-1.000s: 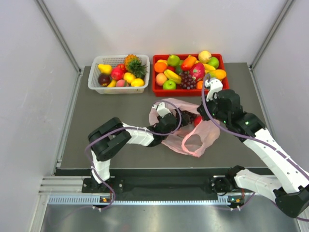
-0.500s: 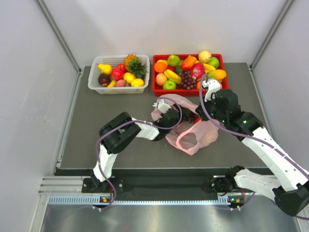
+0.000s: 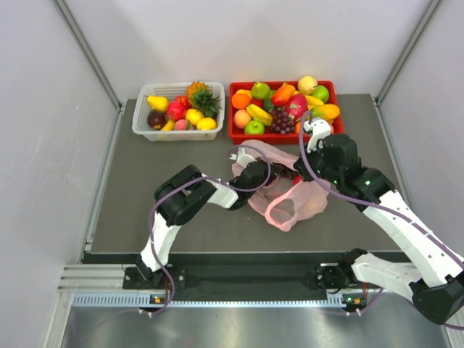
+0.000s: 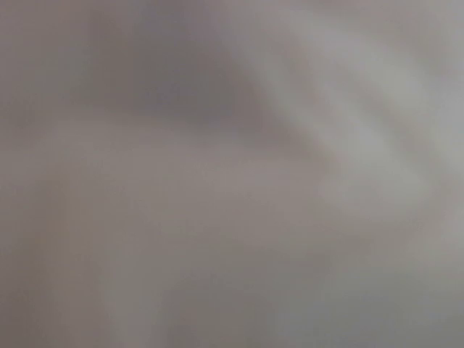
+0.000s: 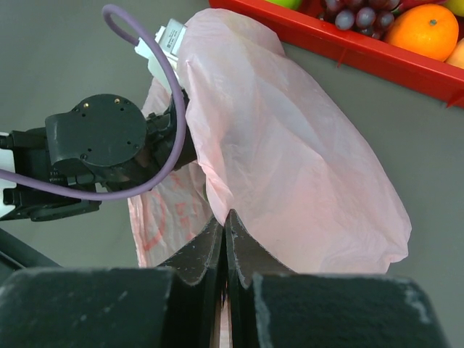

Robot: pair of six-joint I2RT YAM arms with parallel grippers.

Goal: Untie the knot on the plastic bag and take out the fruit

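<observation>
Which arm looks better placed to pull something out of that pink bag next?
Left, probably. The left hand is pushed into the opening of the pink bag, while the right hand is pinched shut on the plastic, holding it. The left wrist view is a blur, so its grip can't be judged.

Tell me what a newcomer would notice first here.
The pink plastic bag lies crumpled mid-table, with the left arm reaching into it and the right end effector pinched shut on its film. Behind it, a red tray and a white basket of bright toy fruit line the far edge. The left wrist view is only grey blur.
</observation>
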